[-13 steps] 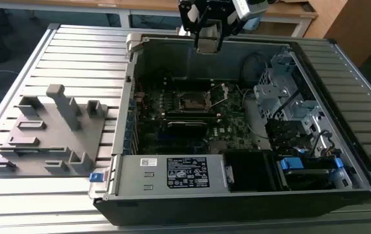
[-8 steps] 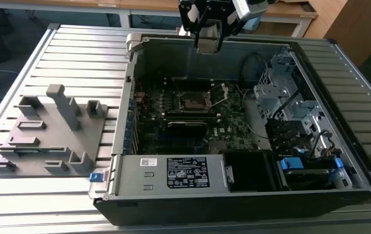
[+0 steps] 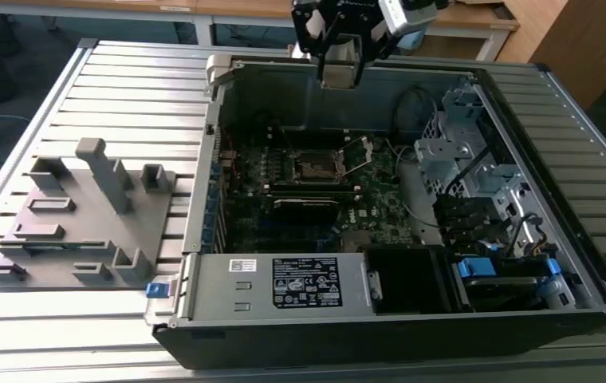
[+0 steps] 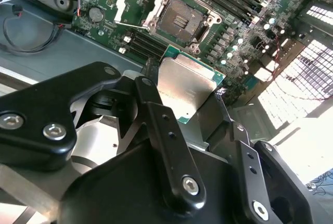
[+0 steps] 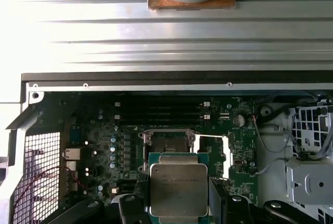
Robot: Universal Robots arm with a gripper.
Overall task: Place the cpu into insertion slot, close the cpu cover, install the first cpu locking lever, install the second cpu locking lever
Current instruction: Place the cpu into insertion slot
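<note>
Big slatted metal table with a black tower computer case lying on its side, panel off. Green motherboard on the case floor, long black memory slots along one edge, coin battery near a corner. Grey power supply with a white label sits at the end nearest the exterior camera. Silver drive cage is on the exterior view's right, with blue tabs close by. On the exterior view's left there's a grey fixture plate with upright posts, and a little blue clip just beside the case. Loose black cables too.

Power-supply label, print illegible
</note>
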